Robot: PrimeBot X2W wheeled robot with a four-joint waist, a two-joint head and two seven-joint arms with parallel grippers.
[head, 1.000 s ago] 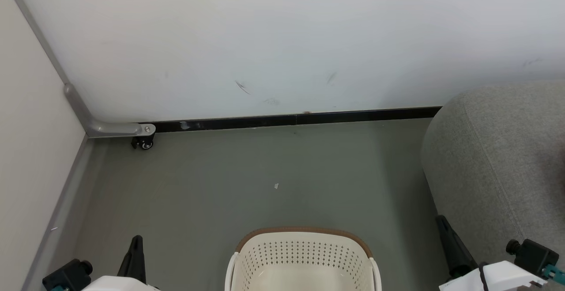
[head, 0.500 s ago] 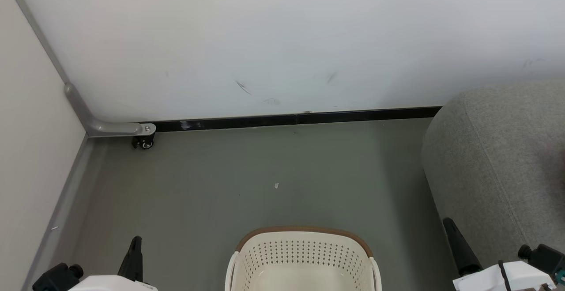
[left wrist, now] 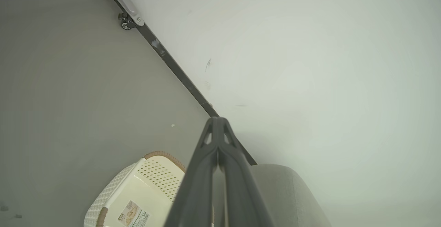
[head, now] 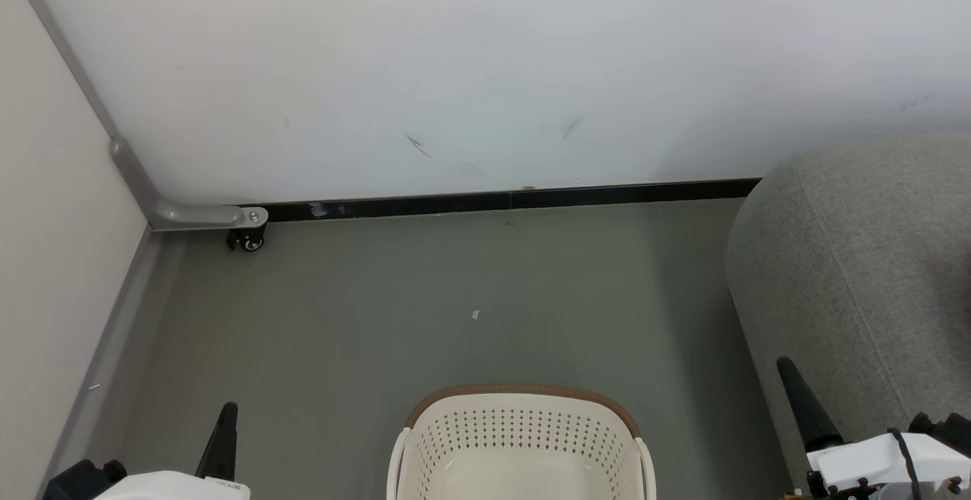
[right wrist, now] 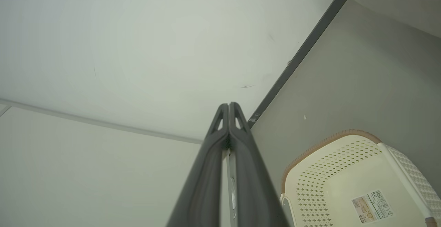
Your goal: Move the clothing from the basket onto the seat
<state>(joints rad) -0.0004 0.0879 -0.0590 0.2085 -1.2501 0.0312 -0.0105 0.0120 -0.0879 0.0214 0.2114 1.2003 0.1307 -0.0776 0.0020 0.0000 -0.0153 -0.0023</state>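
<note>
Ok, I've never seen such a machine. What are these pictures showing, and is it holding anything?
It's a wheeled robot with two arms, each ending in a two-fingered pincer. One picture is from its head, looking down at a grey floor, white wall, cream basket and grey seat on the right. The other two come from cameras on its wrists, looking along the dark fingers. The left pincer and right pincer are both shut, holding nothing. A label lies on the basket's bottom.

The basket (head: 520, 439) stands on the floor (head: 425, 318) near the seat (head: 857, 272).
</note>
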